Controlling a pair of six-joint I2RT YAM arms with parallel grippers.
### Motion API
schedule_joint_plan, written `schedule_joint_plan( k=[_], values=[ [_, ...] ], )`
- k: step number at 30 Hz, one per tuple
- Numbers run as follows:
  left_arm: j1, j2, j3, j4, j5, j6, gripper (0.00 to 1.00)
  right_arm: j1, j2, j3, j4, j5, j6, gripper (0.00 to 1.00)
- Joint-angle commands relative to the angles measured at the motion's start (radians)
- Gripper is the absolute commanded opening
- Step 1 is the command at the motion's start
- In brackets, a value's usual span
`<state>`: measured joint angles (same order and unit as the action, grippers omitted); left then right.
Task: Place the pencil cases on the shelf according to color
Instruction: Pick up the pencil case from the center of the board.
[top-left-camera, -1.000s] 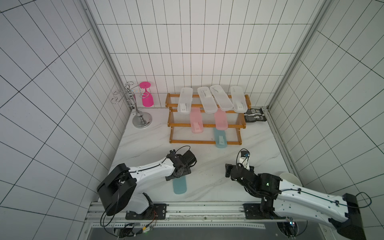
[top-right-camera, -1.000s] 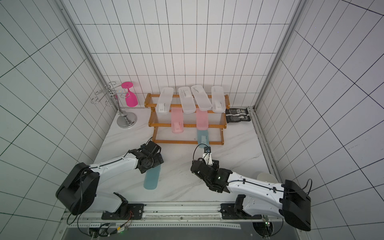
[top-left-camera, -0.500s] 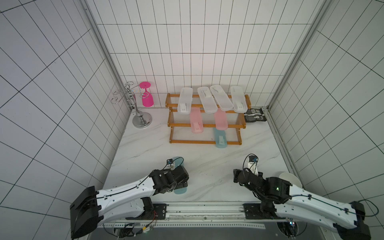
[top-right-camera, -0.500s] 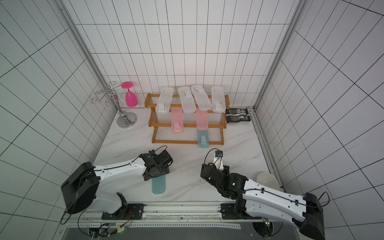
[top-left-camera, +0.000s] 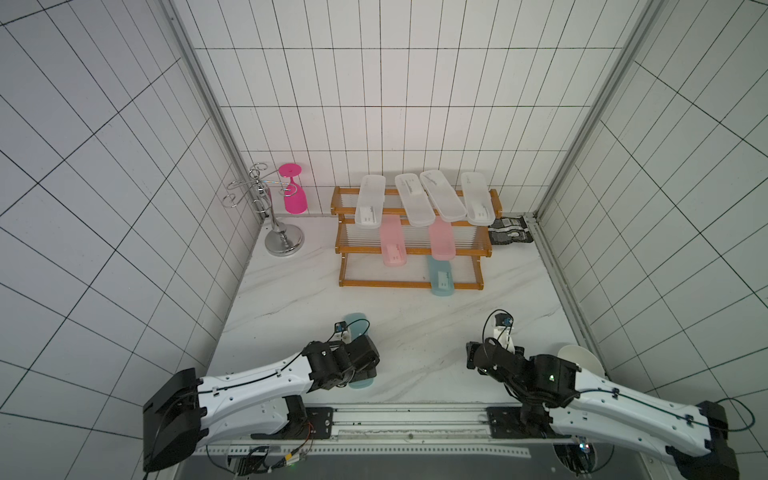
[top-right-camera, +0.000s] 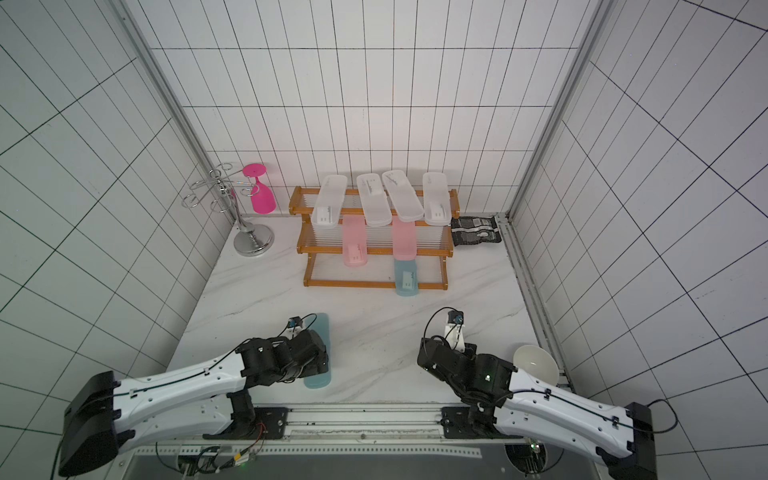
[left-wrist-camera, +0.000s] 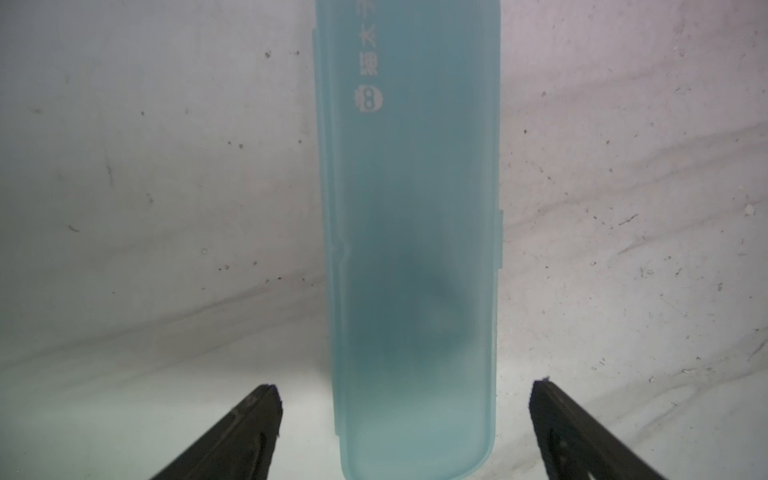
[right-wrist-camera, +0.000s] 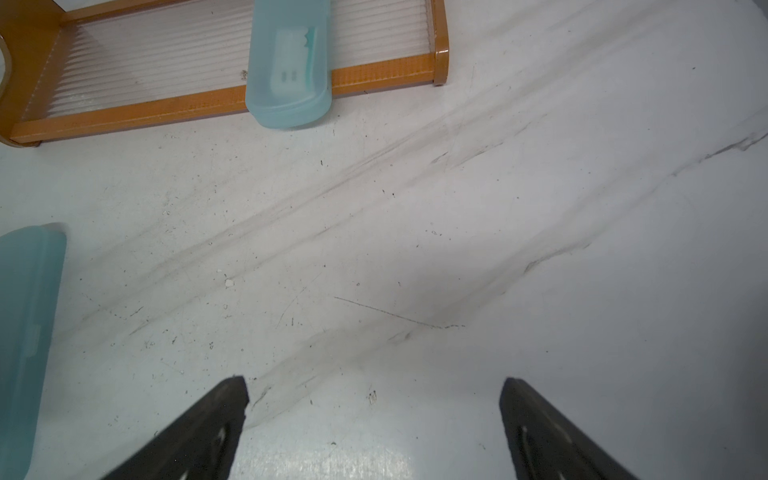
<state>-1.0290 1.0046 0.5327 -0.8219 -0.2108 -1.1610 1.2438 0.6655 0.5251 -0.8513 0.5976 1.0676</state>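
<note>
A teal-blue pencil case (left-wrist-camera: 411, 249) lies flat on the marble near the front edge, its ends showing in both top views (top-left-camera: 356, 328) (top-right-camera: 318, 380). My left gripper (left-wrist-camera: 405, 388) hovers over its near end, open, with a finger on each side and clear of it. My right gripper (right-wrist-camera: 374, 382) is open over bare marble, front right, with that case (right-wrist-camera: 25, 332) off to its side. On the shelf (top-left-camera: 409, 284), several clear-white cases (top-left-camera: 370, 201) fill the top tier. Two pink ones (top-left-camera: 392, 245) (top-left-camera: 441, 241) lie on the middle tier and a teal one (top-left-camera: 440, 276) (right-wrist-camera: 289, 62) on the bottom.
A silver wire stand (top-left-camera: 282, 232) holding a pink goblet (top-left-camera: 294, 195) is at the back left. A black packet (top-left-camera: 510, 232) lies right of the shelf. A white bowl (top-left-camera: 579, 363) sits by the right arm. A metal rail runs along the front edge.
My left gripper has drawn back toward the front edge along the teal case to its near end. My right gripper has pulled back slightly. Both stay open; the case has not moved.
</note>
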Motion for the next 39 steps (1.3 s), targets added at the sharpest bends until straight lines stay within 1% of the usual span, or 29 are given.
schedule_joint_plan(
  k=[1, 6, 13, 17, 26, 35, 37, 39],
  values=[
    [-0.013, -0.009, -0.016, 0.039, 0.010, -0.045, 0.98, 0.007, -0.003, -0.036, -0.032, -0.021, 0.006, 0.99],
    [-0.050, 0.050, 0.012, 0.042, 0.007, -0.071, 0.98, 0.008, 0.019, -0.051, -0.004, -0.044, 0.005, 0.99],
    [-0.097, 0.215, 0.077, 0.073, -0.009, -0.122, 0.97, 0.012, 0.039, -0.060, 0.018, -0.043, 0.010, 0.99],
    [-0.117, 0.262, 0.075, 0.085, -0.006, -0.155, 0.98, 0.014, 0.030, -0.062, 0.005, -0.044, 0.017, 0.99],
    [-0.123, 0.246, 0.043, 0.083, 0.003, -0.184, 0.98, 0.020, -0.003, -0.079, -0.006, -0.044, 0.024, 0.99],
    [-0.123, 0.299, 0.045, 0.068, -0.005, -0.232, 0.97, 0.028, 0.026, -0.054, -0.011, -0.022, 0.023, 0.99],
    [-0.123, 0.315, 0.052, 0.049, -0.002, -0.231, 0.96, 0.032, 0.035, -0.049, -0.011, -0.023, 0.023, 0.99],
    [-0.123, 0.339, 0.083, -0.011, -0.002, -0.215, 0.96, 0.037, 0.039, -0.045, -0.015, -0.022, 0.026, 0.99]
  ],
)
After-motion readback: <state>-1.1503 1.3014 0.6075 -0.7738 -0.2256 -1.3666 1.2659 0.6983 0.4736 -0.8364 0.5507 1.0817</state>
